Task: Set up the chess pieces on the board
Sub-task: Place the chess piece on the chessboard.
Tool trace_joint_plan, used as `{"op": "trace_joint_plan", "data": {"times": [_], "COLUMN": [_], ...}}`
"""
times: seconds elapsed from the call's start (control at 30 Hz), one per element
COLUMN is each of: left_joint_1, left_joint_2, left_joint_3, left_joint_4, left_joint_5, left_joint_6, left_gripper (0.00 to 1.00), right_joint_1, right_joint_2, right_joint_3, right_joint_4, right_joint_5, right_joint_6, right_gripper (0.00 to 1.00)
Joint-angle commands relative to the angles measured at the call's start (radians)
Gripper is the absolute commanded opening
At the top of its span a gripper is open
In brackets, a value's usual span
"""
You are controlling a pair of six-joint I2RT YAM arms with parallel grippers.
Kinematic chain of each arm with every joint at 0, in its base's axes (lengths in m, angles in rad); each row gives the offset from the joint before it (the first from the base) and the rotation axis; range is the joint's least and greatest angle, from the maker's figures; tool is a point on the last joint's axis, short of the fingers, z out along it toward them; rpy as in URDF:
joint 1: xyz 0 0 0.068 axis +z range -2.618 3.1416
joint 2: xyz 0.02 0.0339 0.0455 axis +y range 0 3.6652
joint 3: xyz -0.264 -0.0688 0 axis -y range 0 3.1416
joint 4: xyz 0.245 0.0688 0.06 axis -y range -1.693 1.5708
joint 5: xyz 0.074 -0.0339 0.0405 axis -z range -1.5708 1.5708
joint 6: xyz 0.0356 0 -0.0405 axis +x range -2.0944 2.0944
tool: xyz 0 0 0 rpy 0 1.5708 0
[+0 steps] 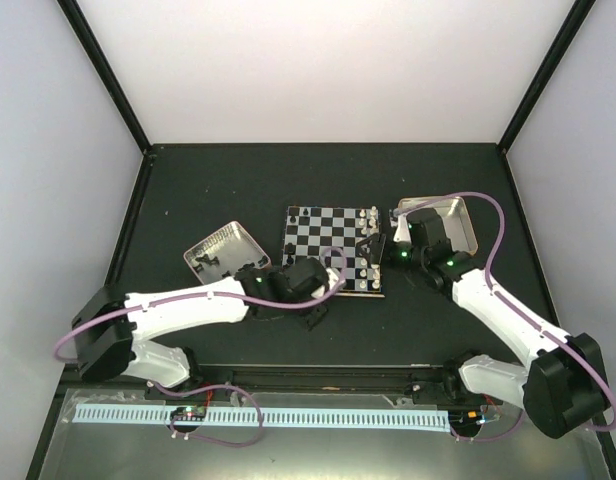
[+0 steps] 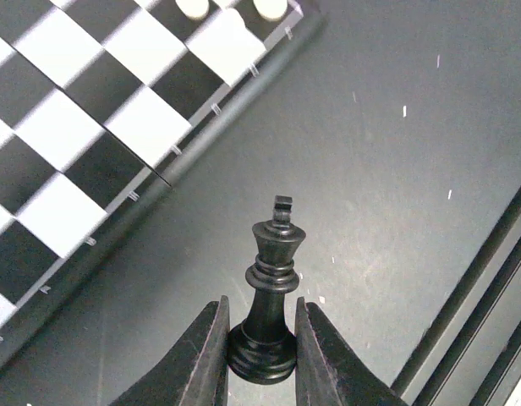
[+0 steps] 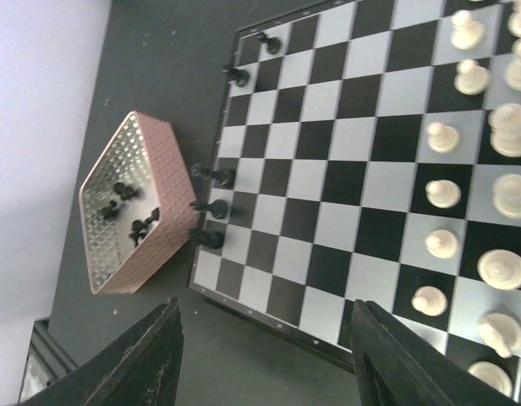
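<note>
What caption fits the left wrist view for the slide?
Left jaws shut on a small black chess king beside the glossy black-and-silver chessboard.

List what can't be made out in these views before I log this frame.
- Top view: king in the left jaws, hidden under the left wrist.
- Right wrist view: black pieces in the pink tin, too small to name.
- Left wrist view: board blurred and cut off by the frame edges.
- Top view: white pieces too small, some behind the right arm.
</note>
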Motion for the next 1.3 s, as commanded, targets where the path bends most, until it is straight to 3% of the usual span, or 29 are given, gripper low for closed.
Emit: {"op": "trace_joint_plan", "data": {"times": [0.0,0.2,0.47,1.03,1.27], "left_joint_1": [0.133,0.249,0.306,0.311,0.31], "left_joint_2": [-0.105,-0.197,-0.214,-0.208,-0.211], "left_joint_3": [-0.03,-0.076,-0.1,-0.11,-0.126], "left_joint_4": [0.171,0.33,0.38,0.372,0.383], "left_joint_5": [0.115,0.29,0.369,0.406,0.43], "left_joint_6": [-0.069,-0.1,-0.088,-0.044,-0.036], "left_gripper": [0.09,0.11,0.11,0.11,0.12], "right_joint_1": [-0.005,0.004,0.068,0.084,0.085], "right_joint_2": [-0.015,0.02,0.079,0.164,0.172], "right_joint_3": [0.042,0.059,0.107,0.133,0.143], "right_joint_4": [0.042,0.13,0.124,0.051,0.034], "right_joint_5": [-0.112,-0.347,-0.511,-0.585,-0.59], "right_joint_6": [-0.067,-0.106,-0.197,-0.235,-0.247], "right_gripper": [0.55,0.58,0.61,0.33,0.08]}}
